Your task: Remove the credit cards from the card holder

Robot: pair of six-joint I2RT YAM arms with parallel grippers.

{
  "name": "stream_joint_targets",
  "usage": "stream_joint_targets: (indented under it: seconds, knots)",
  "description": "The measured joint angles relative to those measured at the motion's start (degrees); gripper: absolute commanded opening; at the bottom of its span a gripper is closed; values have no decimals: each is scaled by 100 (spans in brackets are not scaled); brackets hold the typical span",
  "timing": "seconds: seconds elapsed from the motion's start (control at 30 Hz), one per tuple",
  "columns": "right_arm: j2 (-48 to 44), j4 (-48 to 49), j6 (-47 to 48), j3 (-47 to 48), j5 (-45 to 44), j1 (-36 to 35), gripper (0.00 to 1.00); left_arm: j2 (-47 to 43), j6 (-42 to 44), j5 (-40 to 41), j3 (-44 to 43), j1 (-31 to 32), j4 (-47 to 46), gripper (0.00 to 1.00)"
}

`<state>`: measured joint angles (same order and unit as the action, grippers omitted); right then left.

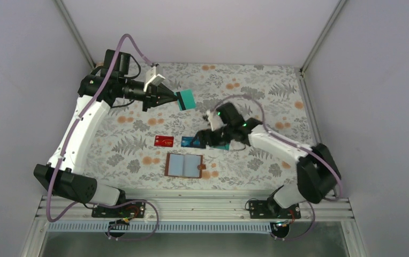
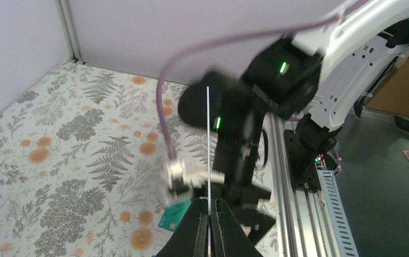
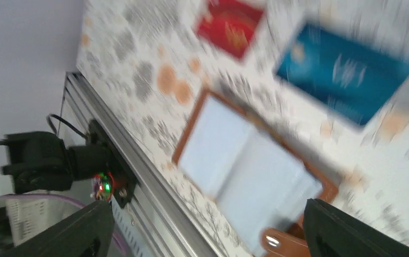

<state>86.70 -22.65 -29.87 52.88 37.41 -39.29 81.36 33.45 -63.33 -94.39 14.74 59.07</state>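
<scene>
**Card holder lies open and flat, one teal card up in the air**

Nearest the arm bases, the brown card holder (image 1: 184, 165) lies open on the fern-print tablecloth (image 1: 256, 91), pale pockets up. Its long axis runs left to right along the near rail (image 1: 191, 206). The spine runs near to far, and the snap tab (image 1: 206, 167) sticks out toward the right arm's side. I can't make out any card in the pockets.

Just beyond it are two cards in a row, face up, both long side left to right: the red card (image 1: 164, 141), then the blue card (image 1: 190, 142) beside it.

The right gripper (image 1: 204, 138) sits low at the blue card's right end. Its wrist view shows the fingers (image 3: 347, 233) spread wide with nothing between them, looking down on the holder. A second teal card (image 1: 223, 146) peeks out beneath that gripper, on the cloth.

Farther back and raised, the left gripper (image 1: 175, 100) has its fingers pressed together on a teal card (image 1: 186, 99). That card sticks straight out past the tips toward the right. From its wrist camera it shows only as a thin edge-on line, with the right arm crossing behind it.
</scene>
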Motion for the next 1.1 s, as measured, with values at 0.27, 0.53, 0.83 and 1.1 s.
stream_joint_targets:
  seconds: [0.27,0.53,0.83,1.1]
  knots:
    - [-2155,13,1561,1690,-741,44,84,2,223,-195,0,0,221,2]
    - [-2343,656,2680,2177,-651,31,61,0,619,-459,-2,2,568,2]
    - [-1578,529,3080,2406,-323,31,47,-2,824,-640,-66,2,752,2]
    - [-1353,470,3165,2417,-31,31,6,-2,885,-713,-66,2,796,2]
